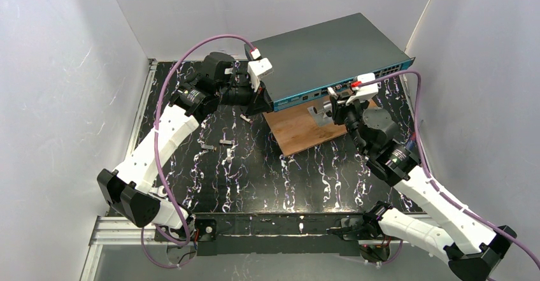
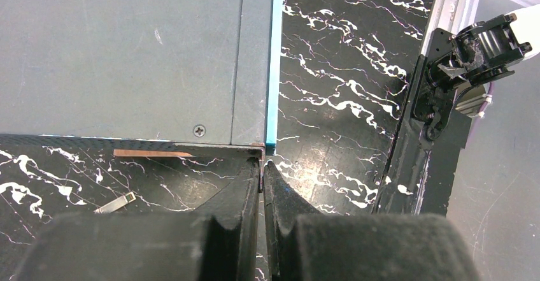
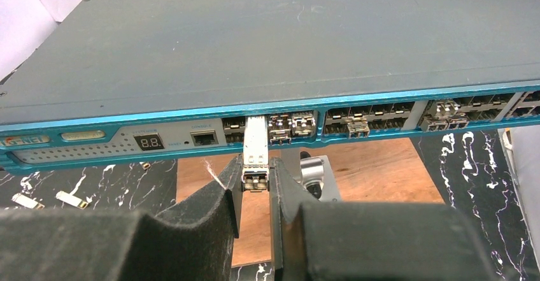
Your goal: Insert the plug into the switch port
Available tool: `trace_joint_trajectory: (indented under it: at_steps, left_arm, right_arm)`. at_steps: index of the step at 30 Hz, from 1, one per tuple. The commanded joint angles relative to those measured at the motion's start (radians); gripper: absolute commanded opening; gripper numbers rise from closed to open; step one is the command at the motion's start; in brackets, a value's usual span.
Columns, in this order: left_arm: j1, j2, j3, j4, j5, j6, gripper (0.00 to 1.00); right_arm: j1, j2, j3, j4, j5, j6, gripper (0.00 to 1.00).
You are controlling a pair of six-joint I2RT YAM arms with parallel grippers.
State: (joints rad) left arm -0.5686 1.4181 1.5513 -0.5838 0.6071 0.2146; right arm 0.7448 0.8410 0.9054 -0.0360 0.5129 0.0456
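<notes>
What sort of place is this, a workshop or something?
Probably a robot test cell in a lab. Plain white walls box in a small black table, a left arm and right arm are mounted at its near edge, and a network switch rests on a board.

**Left wrist view.** Left pincer (image 2: pixel 262 168): fingers (image 2: pixel 239 195) drawn almost together, with only a thin slit between them. Just ahead of the tips is a corner of the switch (image 2: pixel 127 51); its teal strip (image 2: pixel 275 58) runs straight away from them. Ahead-left are a screw (image 2: pixel 199 130) and a board (image 2: pixel 153 153) edge under the switch. To the left, a small metal piece (image 2: pixel 114 203) lies on the marbled table (image 2: pixel 344 90). To the right is a black rail (image 2: pixel 407 153).
</notes>
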Motion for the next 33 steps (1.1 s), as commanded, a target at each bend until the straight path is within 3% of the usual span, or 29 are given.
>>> trace_joint_trajectory:
  at_steps: [1,14,26,33]
  left_arm:
    - [-0.002,-0.009,0.025,-0.022,0.045,-0.018,0.00]
    - [-0.002,-0.013,0.029,-0.025,0.047,-0.016,0.00]
    - [-0.002,-0.012,0.021,-0.034,0.048,-0.007,0.00]
    - [-0.002,-0.014,0.022,-0.036,0.052,-0.006,0.00]
  right_arm:
    - [-0.001,0.005,-0.006,0.086,-0.027,-0.002,0.01]
    - [-0.036,0.018,-0.069,0.073,-0.044,-0.042,0.01]
    - [-0.068,0.068,0.089,-0.025,-0.075,-0.043,0.01]
    - [-0.074,0.098,0.085,-0.018,-0.074,-0.042,0.01]
